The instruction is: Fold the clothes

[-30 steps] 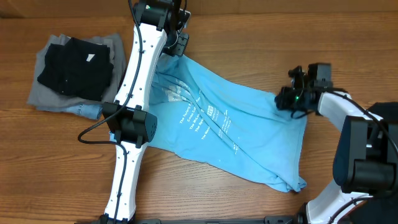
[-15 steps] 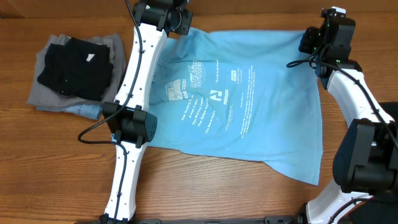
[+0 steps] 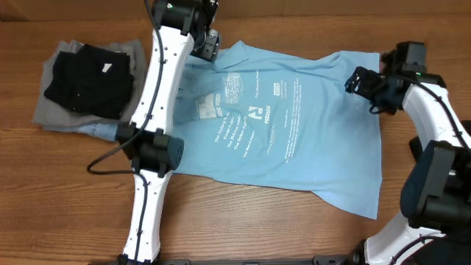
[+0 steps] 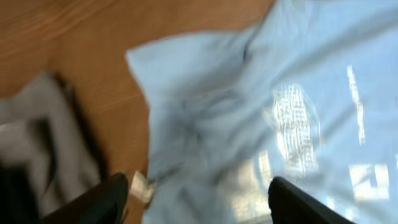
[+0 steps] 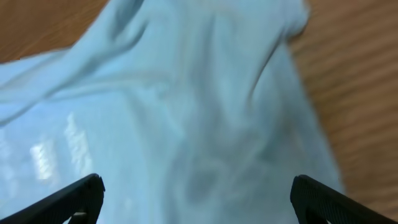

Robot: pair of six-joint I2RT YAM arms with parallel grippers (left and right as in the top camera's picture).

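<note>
Evidently the spreading step is being carried out ahead of the first fold. The light sky-blue short-sleeved shirt with white printed lettering (image 3: 316,154) is lying opened out, print upward, on the brown wooden table (image 3: 243,228), filling its middle and right part. Nothing is being held by either tool. The left gripper (image 3: 208,46) is being kept over the shirt's far left corner, and its dark fingers (image 4: 112,198) are being shown wide apart in the left wrist view, with only cloth beneath them. The right gripper (image 3: 364,79) is being kept over the far right corner, its fingers (image 5: 78,196) likewise spread wide over loose fabric.

The shirt's long axis is running from the far left down toward the near right. Its printed emblem is lying nearer the far left end, so the neck is being judged to point that way, though the collar cannot be made out.

The folded pile of black, grey and denim garments (image 3: 88,81) is lying close by at the left.

Next, one long edge is probably being called for, pinched at both ends and carried across.
</note>
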